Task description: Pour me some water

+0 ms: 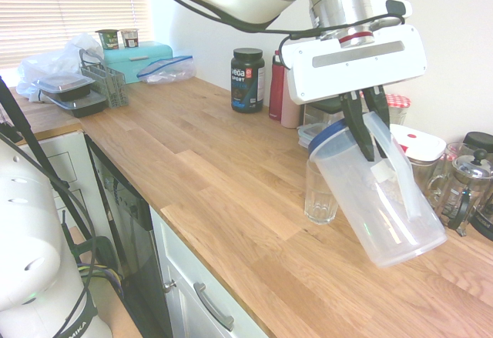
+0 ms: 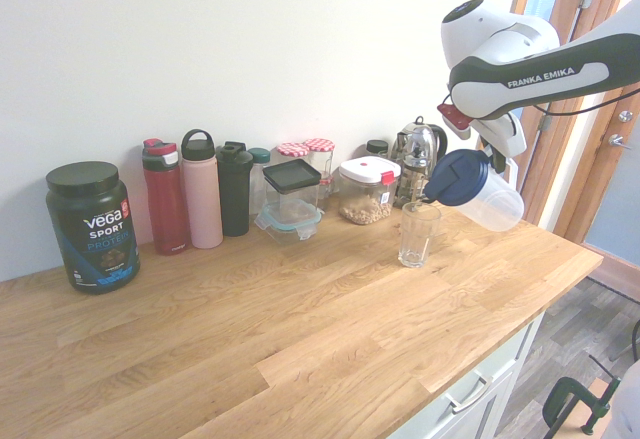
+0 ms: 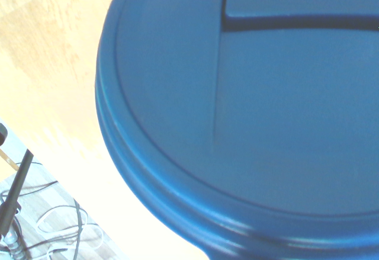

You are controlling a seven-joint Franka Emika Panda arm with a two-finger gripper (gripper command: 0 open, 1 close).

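Now the clear plastic jug with the dark blue lid (image 1: 383,203) is held tilted above the wooden surface (image 1: 231,192), its lidded end lowered toward the empty faceted drinking glass (image 1: 320,193), which stands upright on the wood just below and beside that end. The hand (image 1: 369,152) is clenched on the jug's pale handle, the two dark fingers (image 1: 355,126) pressed on it from either side.

For a good pour, it is judged that the spout part of the blue lid (image 2: 457,177) must be brought right over the mouth of the glass (image 2: 417,233) before the tilt is increased. At present the lid seems to be close above the rim, but whether it is truly centred cannot be told. The tilt should be raised slowly, so that the stream falls inside and the light glass is not knocked. No water can be made out inside the jug.

The white arm (image 2: 530,59) is reached out above the surface, with the wrist bent so that the hand is pointed steeply downward and forward. In the wrist view, the blue lid (image 3: 249,112) is seen, filling most of the picture, with the wooden surface and some cables at the left.
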